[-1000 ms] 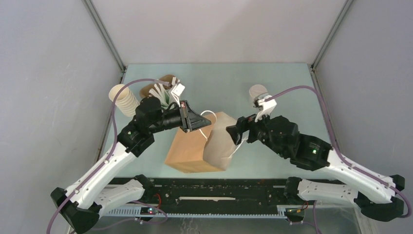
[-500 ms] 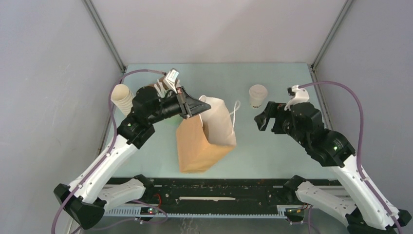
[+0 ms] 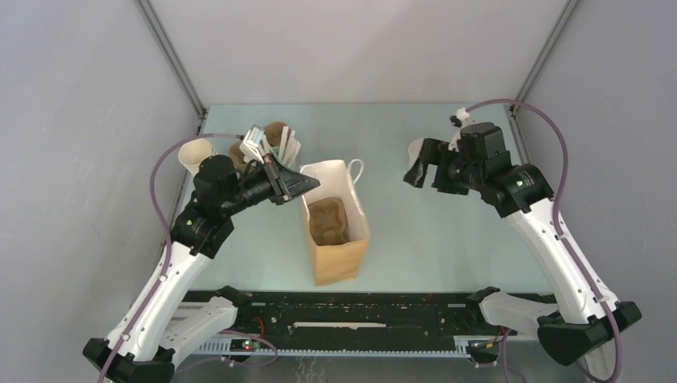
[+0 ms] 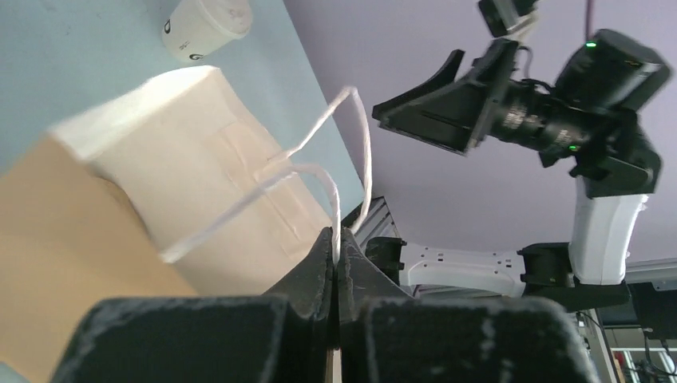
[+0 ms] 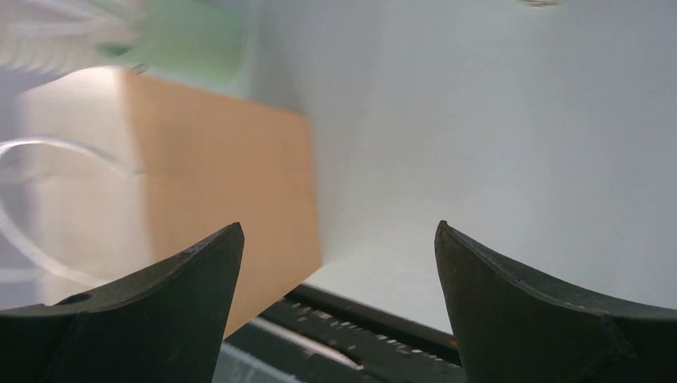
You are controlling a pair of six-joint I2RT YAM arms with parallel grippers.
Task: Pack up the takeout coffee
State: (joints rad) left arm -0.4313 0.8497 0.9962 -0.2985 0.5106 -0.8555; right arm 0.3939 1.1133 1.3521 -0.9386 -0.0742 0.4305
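In the middle of the table (image 3: pixel 447 239) a brown bag (image 3: pixel 339 255) stands up with its top open. Something brown sits inside it, but I cannot tell what it is. The left gripper (image 4: pixel 335 243) is at the top left edge of the bag. Its jaws are pressed tight together, pinching a white string handle (image 4: pixel 355 136) of the bag. The coffee (image 4: pixel 199 28) stands on the table to the right of the bag, well apart from it, with a white lid on. The right gripper (image 3: pixel 419 169) is high above the table and hides part of the coffee from above. Its jaws are spread wide and hold nothing. At the back left are a stack of cups (image 3: pixel 194 153) and a green cup (image 5: pixel 192 36) that looks blurry.
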